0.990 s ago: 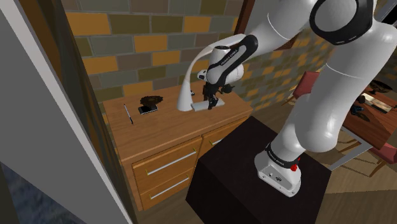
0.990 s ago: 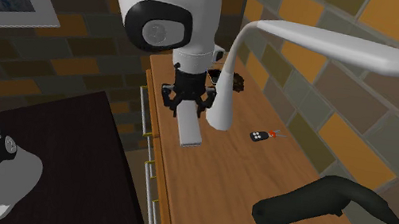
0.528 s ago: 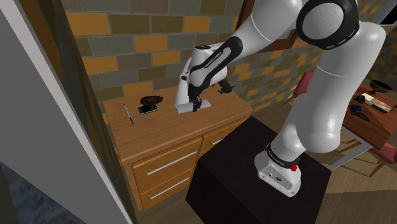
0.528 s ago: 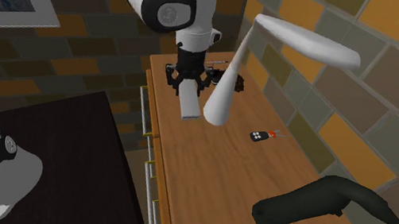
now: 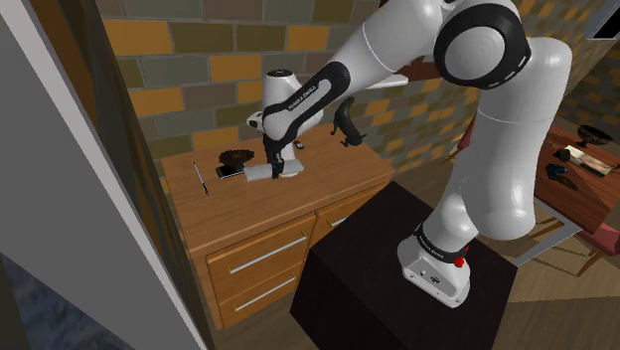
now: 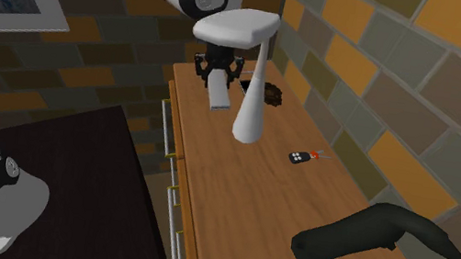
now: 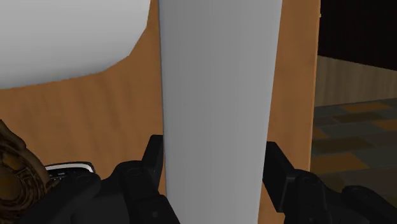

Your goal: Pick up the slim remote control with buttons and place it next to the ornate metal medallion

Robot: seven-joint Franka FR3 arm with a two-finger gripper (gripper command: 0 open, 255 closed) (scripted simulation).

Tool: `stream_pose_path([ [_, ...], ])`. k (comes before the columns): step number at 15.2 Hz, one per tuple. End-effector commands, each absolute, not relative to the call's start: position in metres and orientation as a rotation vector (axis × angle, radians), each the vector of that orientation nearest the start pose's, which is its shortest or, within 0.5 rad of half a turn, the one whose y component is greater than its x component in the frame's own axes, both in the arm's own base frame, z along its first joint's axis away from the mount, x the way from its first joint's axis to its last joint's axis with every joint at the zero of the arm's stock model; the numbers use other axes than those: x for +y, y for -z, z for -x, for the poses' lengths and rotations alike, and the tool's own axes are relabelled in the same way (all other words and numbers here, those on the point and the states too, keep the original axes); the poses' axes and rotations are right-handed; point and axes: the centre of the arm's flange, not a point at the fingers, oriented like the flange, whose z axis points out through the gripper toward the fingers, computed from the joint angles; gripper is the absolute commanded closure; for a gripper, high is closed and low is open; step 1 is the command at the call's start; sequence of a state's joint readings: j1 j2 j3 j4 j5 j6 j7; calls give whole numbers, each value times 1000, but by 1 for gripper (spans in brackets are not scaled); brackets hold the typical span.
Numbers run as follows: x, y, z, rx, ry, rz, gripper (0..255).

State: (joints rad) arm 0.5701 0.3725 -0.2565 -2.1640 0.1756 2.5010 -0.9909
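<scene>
My gripper [image 5: 274,159] is shut on the remote [image 5: 264,174], drawn as a plain pale grey slab, and holds it just above the wooden cabinet top [image 5: 298,194]. In the wrist view both fingers [image 7: 154,159] clasp the remote [image 7: 219,95] by its long sides. The ornate dark brown medallion [image 5: 236,155] lies close by, toward the shoulder view's left of the remote, near the brick wall. In the second exterior view the gripper [image 6: 219,68] and remote [image 6: 218,93] hang beside a white curved stand [image 6: 248,108], with the medallion [image 6: 273,94] behind it.
A small dark flat device [image 5: 231,171] lies beside the medallion, a thin pen [image 5: 202,179] further left. A black key fob [image 6: 301,157] and a long black curved object [image 6: 372,232] lie on the cabinet. My dark box stand [image 5: 378,268] sits in front of the drawers.
The gripper has carried the remote across the cabinet top toward the medallion, leftward in the shoulder view. The white curved stand's top has swung round and points away from the gripper.
</scene>
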Motion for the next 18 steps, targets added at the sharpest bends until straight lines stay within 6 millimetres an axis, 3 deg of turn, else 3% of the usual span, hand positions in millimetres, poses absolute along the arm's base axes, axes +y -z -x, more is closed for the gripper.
stream_pose_path([
  [1, 195, -226, -547, -1736, -19, 2599, 255],
  [3, 213, -226, -555, -1736, -19, 2599, 255],
  [18, 213, -147, -555, -1736, -19, 2599, 255],
])
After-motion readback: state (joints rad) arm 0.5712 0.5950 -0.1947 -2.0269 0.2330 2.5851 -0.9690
